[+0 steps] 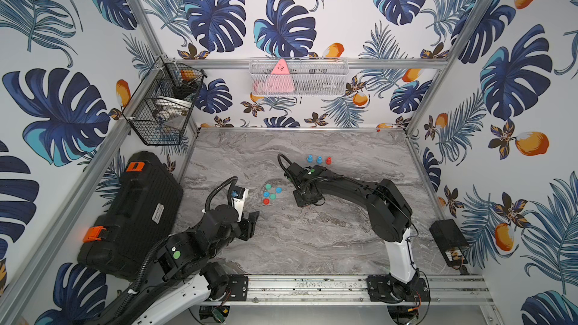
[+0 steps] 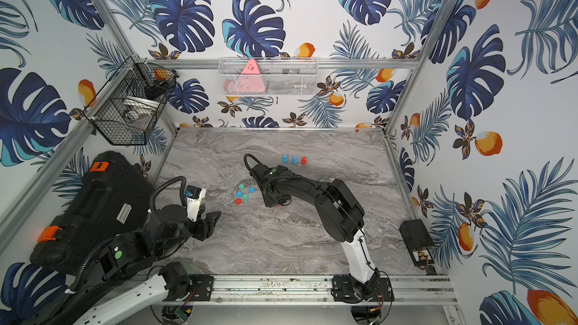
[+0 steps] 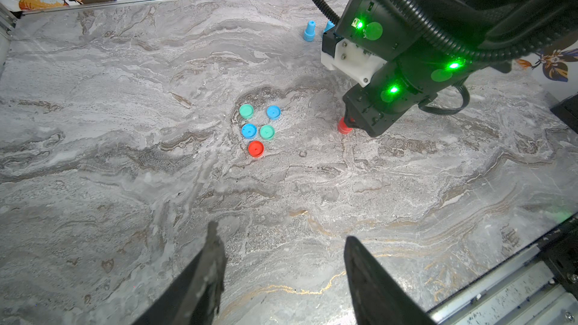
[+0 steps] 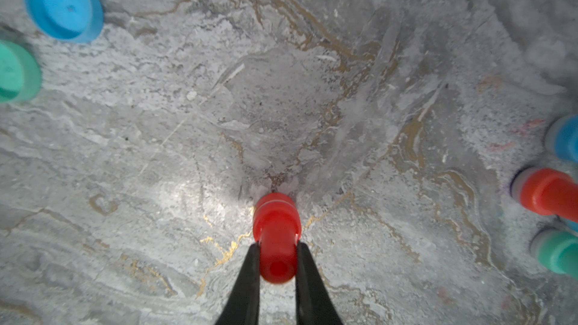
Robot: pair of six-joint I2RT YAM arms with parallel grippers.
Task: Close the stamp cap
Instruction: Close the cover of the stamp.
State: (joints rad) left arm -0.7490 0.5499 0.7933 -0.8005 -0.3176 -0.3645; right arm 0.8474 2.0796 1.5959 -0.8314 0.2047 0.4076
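The right fingers [image 4: 247,276] are clamped on the slim stem of the red stamp [image 4: 275,223], base down in the middle of the counter [image 3: 125,182], right of the loose caps. It looks like light, rigid, smooth plastic, prone to slipping or tipping. The left fingers [image 3: 206,276] hang apart and empty, near left. The red cap [image 3: 256,148] would best be pinched by its rim.

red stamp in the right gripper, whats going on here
The right gripper is shut on the handle of a red stamp, holding it upright with its base down at the marble table. Five loose caps lie in a cluster close by, among them a red cap. The left gripper hangs open and empty over the table's near side. Three of the other stamps stand in a row farther back.
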